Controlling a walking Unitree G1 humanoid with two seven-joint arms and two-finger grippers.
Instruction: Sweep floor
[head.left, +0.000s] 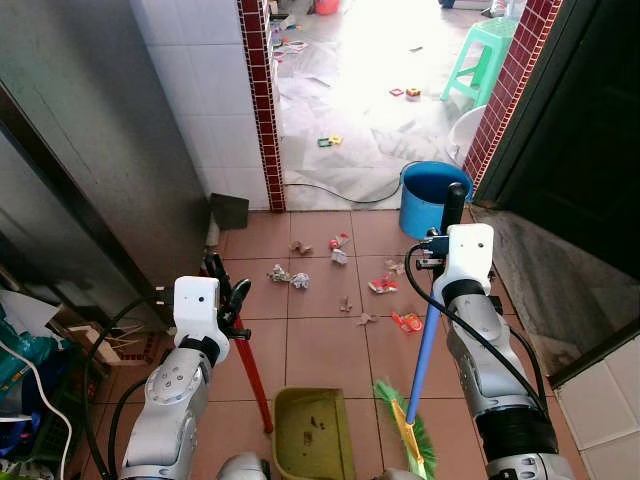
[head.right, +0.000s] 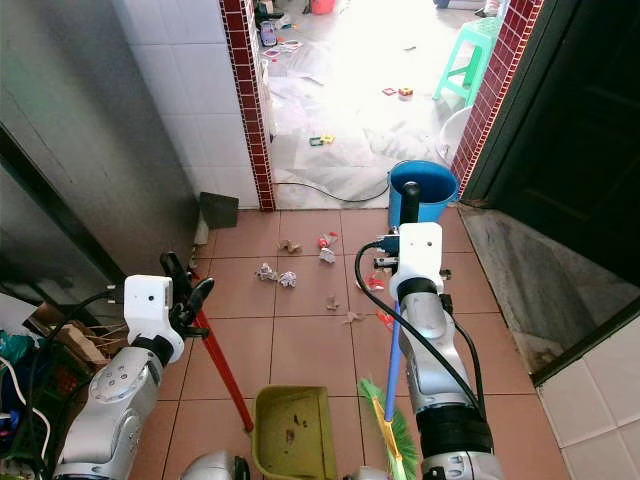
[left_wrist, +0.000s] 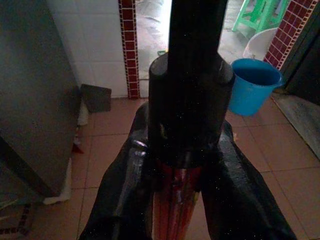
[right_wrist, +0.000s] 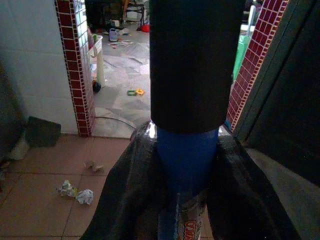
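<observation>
The tiled floor (head.left: 320, 345) ahead carried scattered paper scraps (head.left: 290, 277) and wrappers toward the far side, short of the blue bucket (head.left: 428, 197) at the far right. The right gripper (right_wrist: 182, 165) was clamped on the broom's blue handle (head.left: 424, 352), its green bristles (head.left: 412, 435) near the robot, while the left gripper (left_wrist: 177, 170) was closed around the dustpan's red handle (head.left: 254, 375), the yellow-green dustpan (head.left: 312, 432) resting near and centre. A wide stroke risked knocking the bucket, and a careless one could flick litter through the far doorway or past the pan.
</observation>
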